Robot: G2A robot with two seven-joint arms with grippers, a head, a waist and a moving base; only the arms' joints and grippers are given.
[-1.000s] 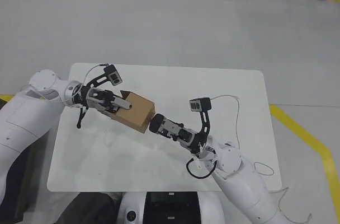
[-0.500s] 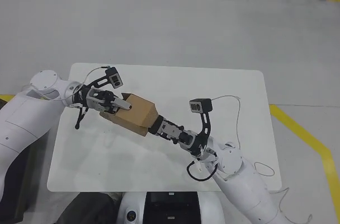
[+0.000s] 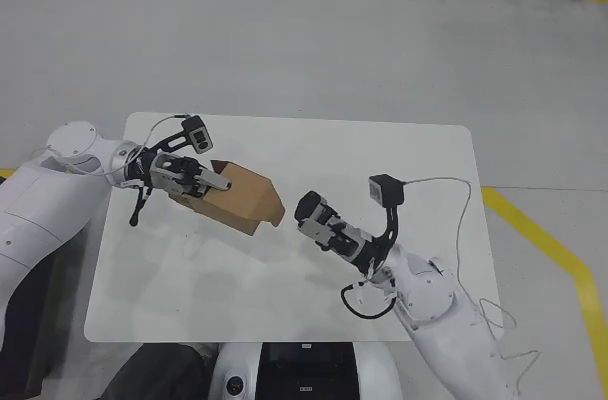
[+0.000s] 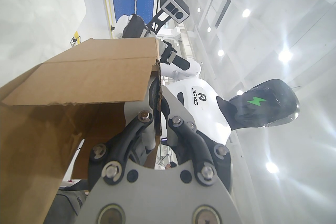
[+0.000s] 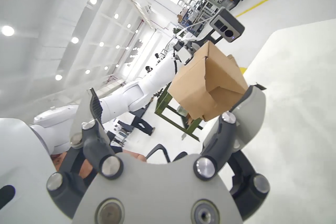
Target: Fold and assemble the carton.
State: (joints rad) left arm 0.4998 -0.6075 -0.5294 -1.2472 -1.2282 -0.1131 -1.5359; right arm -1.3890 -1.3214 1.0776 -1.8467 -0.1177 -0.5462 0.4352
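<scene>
A brown cardboard carton [image 3: 241,197] is held above the left half of the white table [image 3: 404,160], tilted on its side. My left gripper [image 3: 216,184] is shut on one of its walls; in the left wrist view the cardboard edge [image 4: 158,93] is pinched between the two fingers. My right gripper [image 3: 306,210] stands open a short way off the carton's right end, touching nothing. In the right wrist view the carton [image 5: 207,83] hangs beyond the spread fingers [image 5: 90,104], with a loose flap at its near end.
The table's right and front parts are bare. Yellow floor tape [image 3: 544,235] runs past the table's right edge. A thin white cable [image 3: 429,182] arcs over the table from my right wrist camera.
My right gripper has drawn back from the carton's right end, where it was pressed in before, and now stands apart from it. The left gripper has kept its hold, with the carton tilted slightly.
</scene>
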